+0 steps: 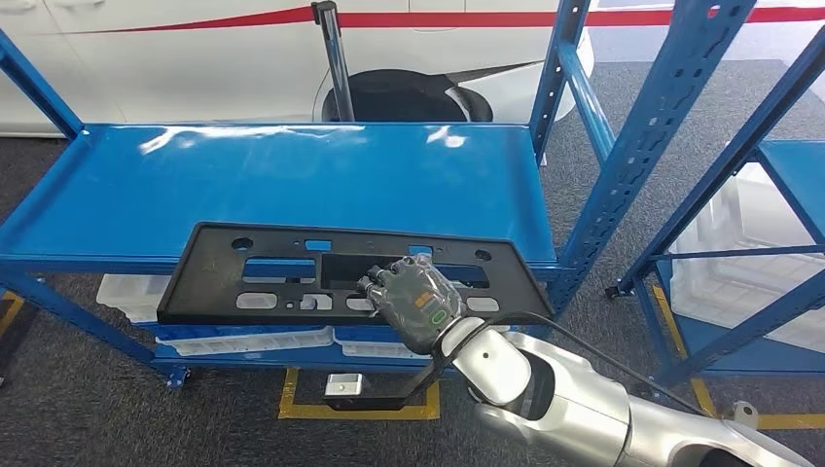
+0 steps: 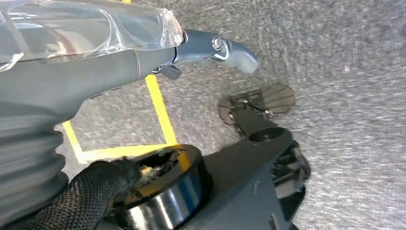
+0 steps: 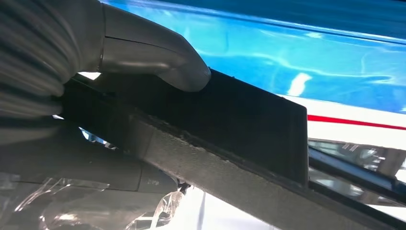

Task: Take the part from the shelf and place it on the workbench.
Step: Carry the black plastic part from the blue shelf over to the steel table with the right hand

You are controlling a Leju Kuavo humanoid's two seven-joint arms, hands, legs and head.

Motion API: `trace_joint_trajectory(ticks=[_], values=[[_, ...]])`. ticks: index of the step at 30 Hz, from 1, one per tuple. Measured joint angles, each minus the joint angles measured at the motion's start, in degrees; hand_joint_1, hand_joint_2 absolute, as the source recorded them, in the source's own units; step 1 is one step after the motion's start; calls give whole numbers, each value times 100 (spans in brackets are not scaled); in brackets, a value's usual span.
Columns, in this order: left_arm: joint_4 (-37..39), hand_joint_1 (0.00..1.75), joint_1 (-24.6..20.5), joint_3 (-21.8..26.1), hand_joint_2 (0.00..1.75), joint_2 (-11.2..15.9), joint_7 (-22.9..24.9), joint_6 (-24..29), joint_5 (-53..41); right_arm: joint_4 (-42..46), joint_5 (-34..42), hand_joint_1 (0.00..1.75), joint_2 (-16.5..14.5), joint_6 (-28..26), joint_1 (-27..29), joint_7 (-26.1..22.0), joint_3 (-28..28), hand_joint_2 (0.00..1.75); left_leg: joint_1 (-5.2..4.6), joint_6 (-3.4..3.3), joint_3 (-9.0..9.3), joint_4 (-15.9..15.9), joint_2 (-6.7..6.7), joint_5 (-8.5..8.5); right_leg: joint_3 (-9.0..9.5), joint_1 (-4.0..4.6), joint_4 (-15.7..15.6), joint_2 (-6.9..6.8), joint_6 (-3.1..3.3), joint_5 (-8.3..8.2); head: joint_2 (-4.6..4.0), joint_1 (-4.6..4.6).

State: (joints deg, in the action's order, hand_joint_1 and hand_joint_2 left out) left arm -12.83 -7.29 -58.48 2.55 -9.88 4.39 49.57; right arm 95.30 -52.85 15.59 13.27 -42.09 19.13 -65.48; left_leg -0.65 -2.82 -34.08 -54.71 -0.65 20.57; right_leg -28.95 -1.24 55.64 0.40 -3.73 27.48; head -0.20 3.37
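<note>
The part [image 1: 253,282] is a long, flat black plastic panel with several cut-outs. It is held in the air in front of the edge of the blue shelf [image 1: 292,175]. My right hand [image 1: 413,300] grips it right of its middle, fingers on top. In the right wrist view the thumb [image 3: 158,57] presses on the part's dark edge [image 3: 249,115]. My left hand [image 2: 119,62] hangs over the grey floor and holds nothing, its thumb stretched out.
Blue perforated uprights [image 1: 632,165] stand right of the shelf, with a second blue rack [image 1: 778,175] beyond them. White trays [image 1: 243,341] sit on the lower shelf level. A white vehicle with a red stripe [image 1: 195,49] stands behind. Yellow tape [image 1: 360,409] marks the floor.
</note>
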Motion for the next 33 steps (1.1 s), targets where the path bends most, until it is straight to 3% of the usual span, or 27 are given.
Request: trace_joint_trajectory(ticks=[2, 3, 5, 7, 8, 9, 10, 12, 14, 15, 17, 18, 19, 22, 23, 24, 25, 27, 29, 30, 33], values=[[0, 0, -1, -1, 175, 1, 0, 2, 3, 8, 119, 175, 4, -22, 12, 3, 46, 175, 25, 79, -58, -35, 12, -35, -75, 9, -3, -6, 139, -70, 1, 5], [0, 0, 0, -2, 175, 1, 0, 2, 3, 9, 158, 175, 4, -29, 12, 4, 60, 175, 40, 118, -116, -125, 20, 56, -121, 8, -10, -14, 198, -125, 1, 7], [0, 0, -6, -2, 175, 1, 2, 5, 3, 10, 221, 175, 4, -35, 11, 4, 81, 175, 81, 191, -325, -653, 36, 525, -245, -8, -26, -26, 281, -244, 0, 13], [0, 0, -16, -3, 175, 1, 2, 6, 2, 10, 255, 175, 4, -35, 15, 8, 97, 175, 112, 253, -558, -1449, 38, 1031, -399, -10, -23, -25, 302, -358, 0, 20], [0, 0, -21, -3, 175, 1, 2, 7, 2, 10, 259, 175, 4, -35, 17, 11, 101, 175, 127, 273, -595, -1719, 38, 1130, -478, -11, -21, -25, 295, -416, 0, 20], [0, 0, -26, -3, 175, 1, 2, 7, 1, 10, 260, 175, 4, -35, 18, 14, 102, 175, 142, 286, -531, -1791, 38, 1102, -558, -15, -20, -25, 283, -475, 0, 20], [0, 0, -30, -3, 175, 1, 2, 8, -2, 10, 260, 175, 4, -35, 19, 17, 102, 175, 154, 292, -360, -1648, 38, 979, -634, -20, -18, -23, 265, -535, 0, 20], [0, 0, -35, -7, 175, 1, 3, 13, -7, 13, 260, 175, 4, -35, 15, 19, 105, 175, 170, 288, 237, -858, 46, 735, -757, -30, -15, -14, 211, -645, 0, 20], [0, 0, -28, -12, 175, 1, 4, 19, -16, 20, 258, 175, 5, -36, 7, 27, 117, 175, 147, 253, 705, -132, 79, 708, -812, -27, -24, -11, 139, -746, 1, 14], [0, 0, -23, -14, 175, 0, 6, 21, -20, 24, 256, 175, 5, -40, 1, 32, 124, 175, 129, 232, 788, 31, 95, 736, -821, -25, -38, -13, 100, -796, 1, 13], [0, 0, -15, -16, 175, -2, 8, 23, -23, 25, 254, 175, 9, -49, -7, 37, 133, 175, 115, 153, 719, 62, 101, 660, -836, -30, -88, -9, 19, -896, 1, 6], [0, 0, -19, -17, 175, -2, 9, 24, -25, 25, 253, 175, 14, -54, -9, 38, 136, 175, 118, 105, 669, 75, 93, 598, -876, -33, -57, -7, -10, -850, 1, 4], [0, 0, -22, -19, 175, -3, 10, 24, -25, 25, 253, 175, 19, -55, -8, 38, 138, 175, 123, 47, 607, 90, 83, 521, -945, -32, 68, -5, -29, -692, 0, -3], [0, 0, -27, -21, 175, -4, 11, 31, -29, 26, 246, 175, 30, -63, -5, 46, 139, 175, 93, -63, 381, 96, 62, 316, -1252, -19, 1115, -8, -31, 165, 1, -26], [0, 0, -26, -21, 175, -4, 11, 34, -31, 26, 236, 175, 35, -65, -2, 51, 138, 175, 74, -77, 304, 93, 60, 253, -1304, -14, 1477, -8, -32, 307, 2, -31], [0, 0, -26, -21, 175, -4, 11, 38, -32, 26, 216, 175, 42, -65, 0, 54, 136, 175, 55, -84, 228, 89, 58, 191, -1282, -9, 1690, -8, -27, 315, 2, -33], [0, 0, -26, -20, 175, -4, 11, 41, -33, 26, 184, 175, 47, -66, 2, 57, 134, 175, 38, -86, 153, 84, 59, 132, -1161, -4, 1698, -8, -14, 215, 1, -34], [0, 0, -27, -20, 175, -4, 11, 48, -36, 28, 93, 175, 51, -71, -3, 58, 133, 175, 16, -74, 29, 69, 62, 29, -621, 12, 1104, -9, 39, -25, 1, -36], [0, 0, -30, -20, 175, -5, 11, 56, -43, 49, 2, 175, 50, -88, -23, 57, 134, 175, -4, -33, -55, 47, 66, -58, -35, 52, 267, -12, 95, -12, 2, -31], [0, 0, -31, -20, 175, -5, 12, 61, -46, 62, -35, 175, 49, -106, -36, 56, 134, 175, -7, -4, -78, 42, 66, -101, 116, 70, 11, -11, 118, 30, 1, -26], [0, 0, -34, -20, 175, -3, 15, 76, -63, 91, -240, 175, 49, -183, -58, 19, 127, 175, 19, 102, -150, 18, 71, -160, 102, 84, -128, -24, 219, -42, 2, -19]])
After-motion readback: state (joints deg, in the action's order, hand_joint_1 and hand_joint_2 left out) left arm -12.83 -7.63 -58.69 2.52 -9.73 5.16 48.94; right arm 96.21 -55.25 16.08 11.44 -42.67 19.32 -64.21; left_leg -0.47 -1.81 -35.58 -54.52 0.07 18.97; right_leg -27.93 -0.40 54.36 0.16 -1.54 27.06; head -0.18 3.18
